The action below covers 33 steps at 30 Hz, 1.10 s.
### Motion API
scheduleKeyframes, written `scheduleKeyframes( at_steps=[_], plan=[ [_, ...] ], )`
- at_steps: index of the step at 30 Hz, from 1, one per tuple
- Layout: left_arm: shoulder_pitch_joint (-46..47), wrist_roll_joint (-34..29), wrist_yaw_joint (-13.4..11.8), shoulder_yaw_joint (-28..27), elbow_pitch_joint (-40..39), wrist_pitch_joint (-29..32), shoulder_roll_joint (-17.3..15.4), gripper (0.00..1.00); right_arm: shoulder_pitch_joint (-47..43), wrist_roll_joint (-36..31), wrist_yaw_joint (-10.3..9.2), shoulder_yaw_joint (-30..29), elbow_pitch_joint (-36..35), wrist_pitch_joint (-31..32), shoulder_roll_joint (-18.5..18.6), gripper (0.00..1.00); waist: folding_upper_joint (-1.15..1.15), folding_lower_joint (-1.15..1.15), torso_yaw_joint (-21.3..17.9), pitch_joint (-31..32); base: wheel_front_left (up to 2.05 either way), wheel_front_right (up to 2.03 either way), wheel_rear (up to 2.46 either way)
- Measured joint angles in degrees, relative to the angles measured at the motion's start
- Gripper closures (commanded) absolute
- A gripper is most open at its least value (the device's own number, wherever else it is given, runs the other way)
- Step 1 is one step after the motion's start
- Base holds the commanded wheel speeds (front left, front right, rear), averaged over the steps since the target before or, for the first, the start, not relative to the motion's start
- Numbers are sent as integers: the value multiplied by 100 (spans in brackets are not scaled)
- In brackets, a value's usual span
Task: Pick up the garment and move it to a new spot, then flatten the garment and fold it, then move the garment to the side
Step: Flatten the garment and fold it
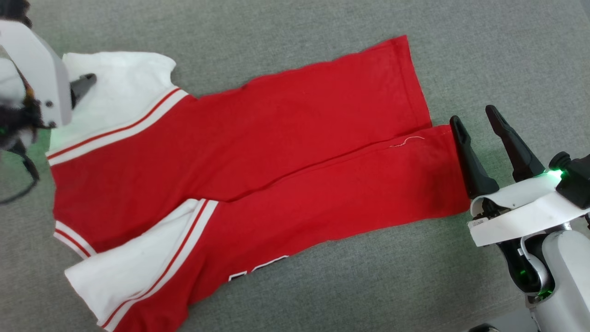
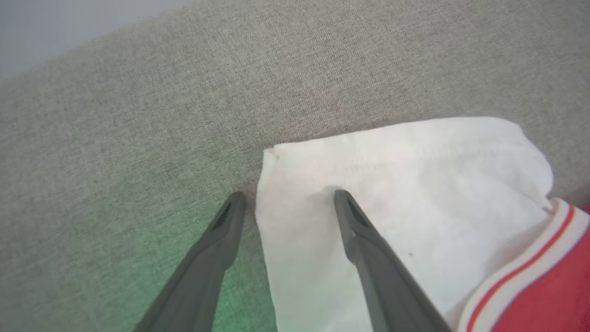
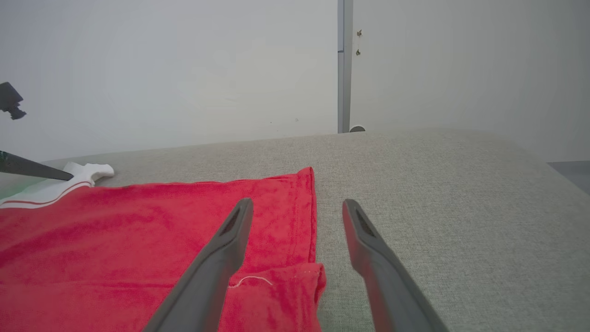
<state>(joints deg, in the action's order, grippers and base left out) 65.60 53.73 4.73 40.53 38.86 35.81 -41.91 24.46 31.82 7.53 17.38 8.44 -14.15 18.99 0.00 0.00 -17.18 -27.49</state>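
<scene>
The garment (image 1: 258, 152), a red jersey with white sleeves and striped trim, lies folded lengthwise across the grey fabric surface (image 1: 484, 50). A bit of black print peeks out at its near edge. My left gripper (image 1: 87, 83) hovers open over the far white sleeve (image 2: 405, 184). In the left wrist view the sleeve's corner sits between the open fingers (image 2: 289, 197), one finger over cloth and one over bare fabric. My right gripper (image 1: 472, 114) stands open at the red hem (image 3: 304, 221). The hem edge runs between its fingers (image 3: 298, 204), and nothing is held.
Grey upholstery (image 3: 461, 207) stretches out right of the hem and beyond the sleeve. A pale wall (image 3: 184, 69) with a vertical seam (image 3: 343, 69) rises behind it. The surface's edge (image 2: 69, 60) shows at the upper left of the left wrist view. A black cable (image 1: 20, 184) hangs by my left arm.
</scene>
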Motion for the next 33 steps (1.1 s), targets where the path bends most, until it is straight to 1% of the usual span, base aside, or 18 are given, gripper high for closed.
scheduleKeyframes(
  at_steps=[4, 8, 9, 10, 11, 13, 16, 19, 22, 24, 26, 29, 31, 33],
  plan=[
    [212, 325, -37, -64, 119, 694, 12, 0, 4, 1, 0, 75, -20, -16, 36, 0, 0, 0, -53, -75, 0, 0, 0],
    [249, 488, -10, -90, 68, 924, 47, 0, 27, 34, 0, 119, -64, -22, 105, 0, 0, 0, -31, -100, 0, 0, 0],
    [247, 522, 20, -85, 42, 956, 56, 57, 40, 37, 0, 141, -77, -11, 140, 0, 0, 0, -17, -101, 0, 0, 0],
    [240, 526, 35, -77, 13, 944, 66, 86, 70, 37, 0, 166, -82, 10, 183, 0, 0, 0, 0, -100, 0, 0, 0],
    [220, 527, 52, -67, -4, 922, 77, 100, 102, 37, 0, 192, -101, 66, 231, 0, 0, 0, 15, -94, 0, 0, 0],
    [188, 541, 87, -59, -43, 838, 111, 100, 174, 71, 0, 235, -175, 204, 325, 0, 0, 0, 57, -87, 0, 0, 0],
    [162, 521, 116, -35, -78, 644, 187, 100, 421, 122, 0, 320, -276, 635, 560, 0, 0, 0, 125, -92, 0, 0, 0],
    [172, 446, 143, 18, -119, 491, 267, 100, 813, 257, -1, 286, -296, 1291, 771, 0, 0, 0, 214, -113, 0, 0, 0],
    [247, 398, 177, 87, -164, 392, 415, 100, 1328, 424, 0, 404, -223, 2217, 1010, 0, 0, 0, 337, -136, 0, 0, 0],
    [314, 363, 186, 127, -179, 313, 557, 100, 1756, 670, -1, 541, -96, 2815, 1139, 0, 0, 0, 437, -160, 0, 0, 0],
    [391, 358, 203, 159, -166, 235, 745, 100, 2152, 978, 0, 668, 86, 3274, 1163, 0, 0, 0, 552, -189, 0, 0, 0],
    [514, 341, 225, 216, -83, 134, 967, 100, 2670, 1156, 0, 996, 549, 4045, 1312, 0, 0, 0, 739, -239, 0, 0, 0],
    [601, 321, 233, 257, -26, 73, 1069, 100, 2966, 1324, 0, 1147, 920, 4488, 1313, 0, 0, 0, 858, -285, 0, 0, 0],
    [652, 314, 240, 301, 35, -2, 1139, 100, 3262, 1341, 0, 1345, 1254, 4921, 1326, 0, 0, 0, 966, -338, 0, 0, 0]
  ],
)
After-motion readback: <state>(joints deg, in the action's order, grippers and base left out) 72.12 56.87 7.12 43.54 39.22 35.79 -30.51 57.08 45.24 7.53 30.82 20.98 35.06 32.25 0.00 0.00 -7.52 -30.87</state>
